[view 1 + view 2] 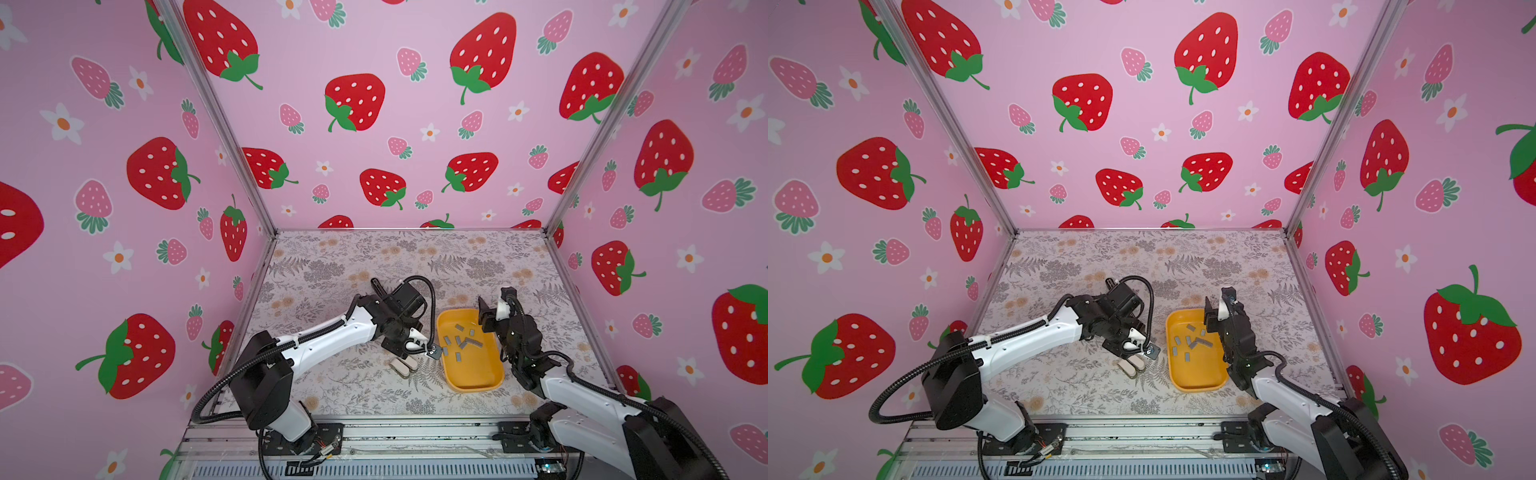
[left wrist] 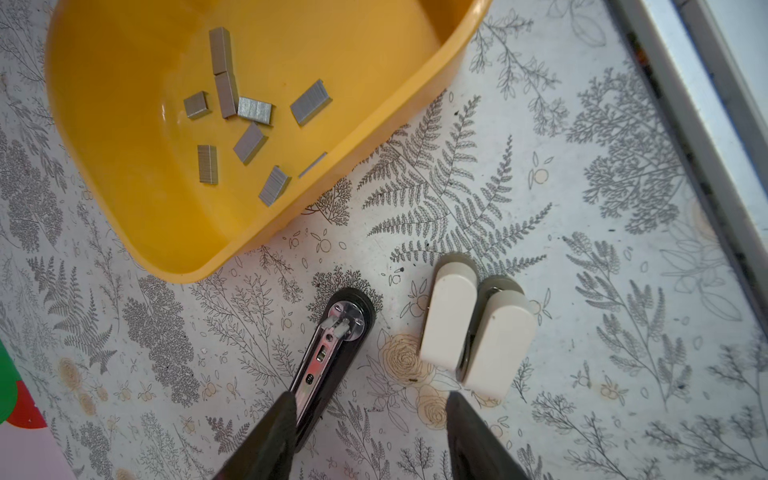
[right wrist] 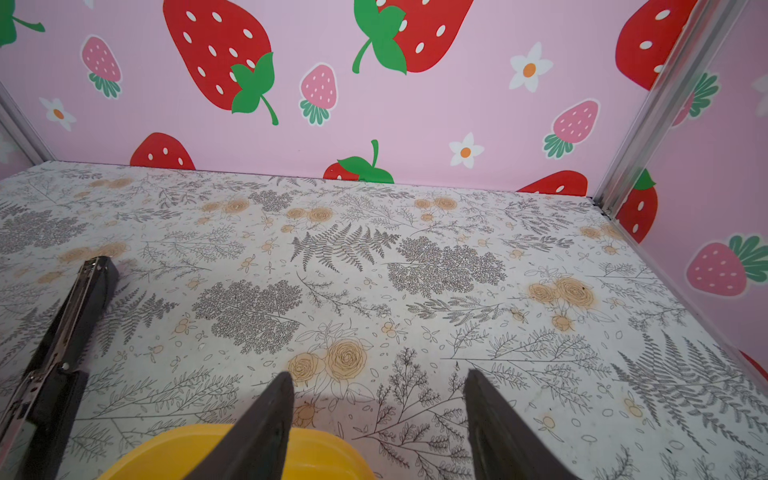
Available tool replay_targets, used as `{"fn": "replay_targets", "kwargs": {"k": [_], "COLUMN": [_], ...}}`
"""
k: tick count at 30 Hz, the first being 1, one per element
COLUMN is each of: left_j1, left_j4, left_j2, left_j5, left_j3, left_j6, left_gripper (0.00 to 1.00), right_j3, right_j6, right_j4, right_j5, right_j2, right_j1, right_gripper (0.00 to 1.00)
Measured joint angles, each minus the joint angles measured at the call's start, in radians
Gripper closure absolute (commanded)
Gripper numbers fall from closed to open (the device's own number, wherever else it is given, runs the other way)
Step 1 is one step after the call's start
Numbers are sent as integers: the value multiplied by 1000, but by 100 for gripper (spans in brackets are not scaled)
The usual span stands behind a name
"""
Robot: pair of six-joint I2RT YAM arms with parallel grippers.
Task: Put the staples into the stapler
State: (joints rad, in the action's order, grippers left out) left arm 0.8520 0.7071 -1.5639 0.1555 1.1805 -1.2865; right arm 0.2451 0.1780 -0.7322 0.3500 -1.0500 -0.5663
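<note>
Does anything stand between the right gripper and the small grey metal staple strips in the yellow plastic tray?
Nothing visible does. The right gripper hangs open and empty near the yellow plastic tray's far end, and the grey metal staple strips lie loose and uncovered on its floor.

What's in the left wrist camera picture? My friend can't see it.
An open black stapler lies on a flowery table, beside two small white objects and a yellow tray holding grey staples.
</note>
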Motion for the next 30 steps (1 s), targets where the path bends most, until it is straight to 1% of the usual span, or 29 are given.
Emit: {"fn": "replay_targets", "kwargs": {"k": [5, 8, 11, 15, 22, 26, 30], "left_j1": [37, 54, 63, 66, 87, 91, 99], "left_j4": [19, 27, 33, 35, 36, 35, 35], "left_j2": [-32, -66, -96, -122, -128, -141, -172], "left_j5": [-13, -31, -50, -64, -87, -97, -103], "left_j3": [9, 10, 16, 32, 35, 35, 35], "left_j6": [-6, -11, -12, -17, -23, -22, -24], "left_gripper": [46, 48, 48, 48, 48, 52, 52], "right_j3": [-7, -51, -89, -95, -95, -95, -95], "right_j6": [2, 3, 3, 3, 3, 3, 3], "right_j4": [-46, -114, -142, -172, -195, -194, -194], "right_j5": [26, 35, 42, 43, 43, 42, 42], "right_j2": [-18, -26, -32, -32, -33, -43, -50], "right_j1": [0, 4, 6, 6, 11, 12, 13], "right_gripper": [33, 30, 30, 29, 29, 29, 28]}}
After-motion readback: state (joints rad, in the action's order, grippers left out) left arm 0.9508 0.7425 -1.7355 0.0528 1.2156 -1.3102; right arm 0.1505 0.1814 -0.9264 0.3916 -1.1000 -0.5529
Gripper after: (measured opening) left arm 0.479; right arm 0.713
